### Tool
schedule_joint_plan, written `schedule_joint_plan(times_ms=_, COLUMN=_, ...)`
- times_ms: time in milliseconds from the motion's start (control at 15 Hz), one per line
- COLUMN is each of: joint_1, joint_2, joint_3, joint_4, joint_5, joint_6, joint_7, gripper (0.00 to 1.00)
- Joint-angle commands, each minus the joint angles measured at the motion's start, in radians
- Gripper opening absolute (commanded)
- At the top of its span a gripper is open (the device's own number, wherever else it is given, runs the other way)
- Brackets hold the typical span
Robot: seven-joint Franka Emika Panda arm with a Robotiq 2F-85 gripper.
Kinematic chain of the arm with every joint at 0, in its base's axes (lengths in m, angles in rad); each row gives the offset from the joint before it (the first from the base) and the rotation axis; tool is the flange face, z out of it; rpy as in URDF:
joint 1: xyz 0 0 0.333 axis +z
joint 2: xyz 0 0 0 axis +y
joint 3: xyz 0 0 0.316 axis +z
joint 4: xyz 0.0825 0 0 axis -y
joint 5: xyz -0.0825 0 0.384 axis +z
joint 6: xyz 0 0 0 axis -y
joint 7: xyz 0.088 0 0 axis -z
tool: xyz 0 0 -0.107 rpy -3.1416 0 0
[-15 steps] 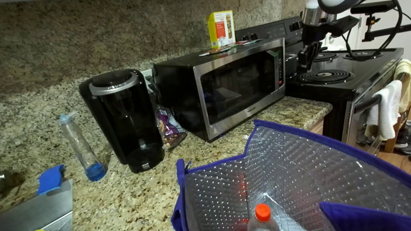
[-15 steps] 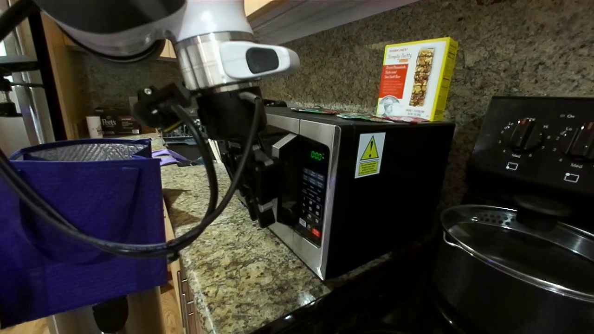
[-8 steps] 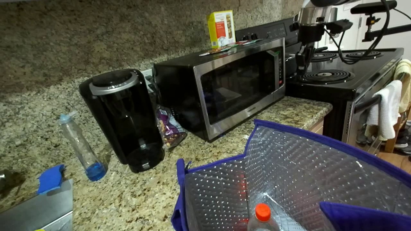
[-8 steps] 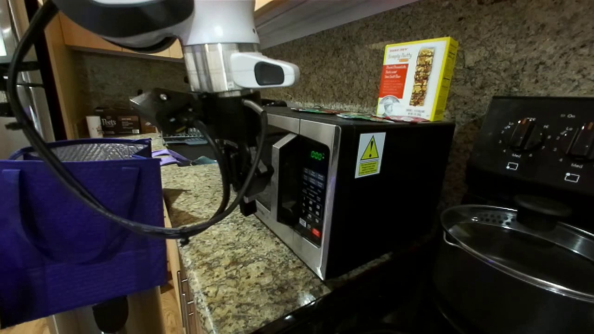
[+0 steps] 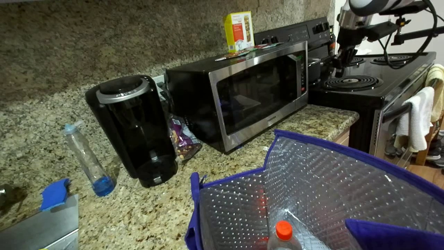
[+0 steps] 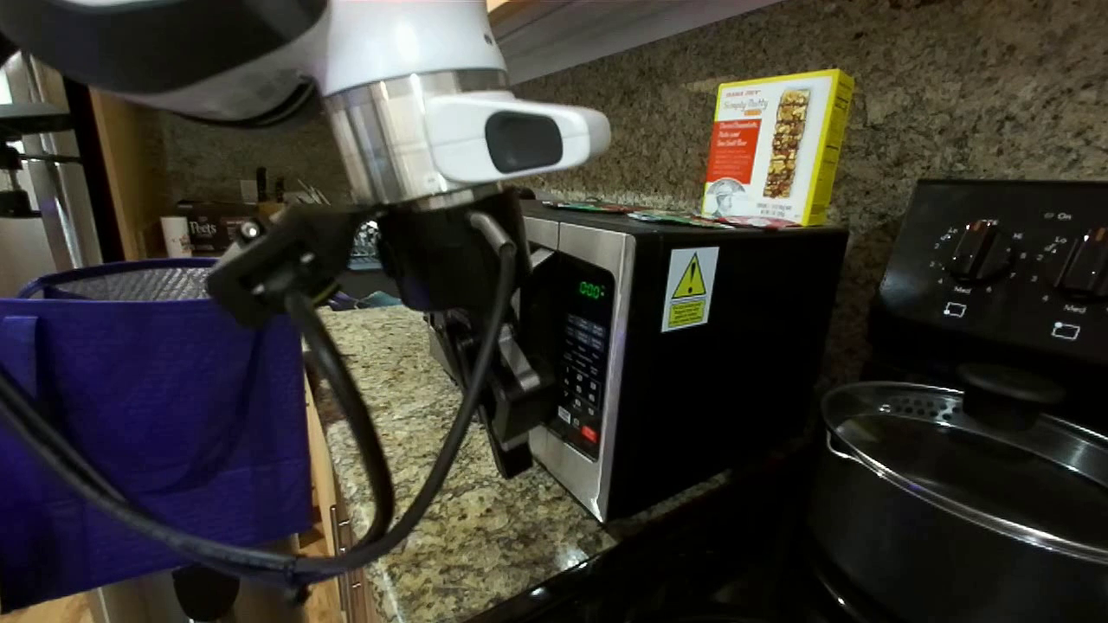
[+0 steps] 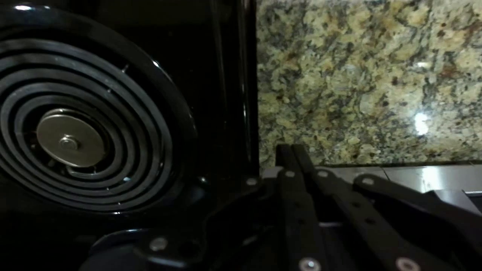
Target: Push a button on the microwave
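The stainless-steel microwave (image 5: 258, 92) stands on the granite counter; its black side (image 6: 736, 363) faces an exterior view. Its control strip (image 6: 585, 346) shows a green 0:00 display, a number pad and a red button (image 6: 589, 433) near the bottom. My gripper (image 6: 512, 463) is tilted in front of the door-handle end, just beside the keypad, and hides part of the handle. In an exterior view the gripper (image 5: 339, 73) appears past the microwave's control end. In the wrist view the fingertips (image 7: 289, 147) are together and empty, with the microwave's steel lower edge (image 7: 410, 177) behind them. Contact cannot be told.
The black stove with a coil burner (image 7: 75, 139) and a lidded pot (image 6: 952, 493) adjoins the microwave. A yellow bar box (image 6: 779, 147) and packets lie on its top. A purple insulated bag (image 5: 312, 166), a black coffee maker (image 5: 138, 139) and a bottle (image 5: 90, 159) stand along the counter.
My gripper first shifted away from the control strip along the door, then came back past its earlier place, lower and more tilted, beside the keypad. The microwave has not moved.
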Motion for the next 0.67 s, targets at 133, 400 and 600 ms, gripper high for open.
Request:
schedule_joint_plan(times_ms=133, joint_1=0.001, joint_2=0.024, joint_3=0.012, joint_4=-0.013, joint_5=-0.002, joint_6=0.008, joint_7=-0.005, gripper=0.06)
schedule_joint_plan(times_ms=400, joint_1=0.01, joint_2=0.029, joint_3=0.024, joint_4=-0.013, joint_5=-0.002, joint_6=0.008, joint_7=-0.004, gripper=0.06)
schedule_joint_plan(times_ms=600, joint_1=0.01, joint_2=0.029, joint_3=0.023, joint_4=-0.013, joint_5=-0.002, joint_6=0.008, joint_7=-0.004, gripper=0.06)
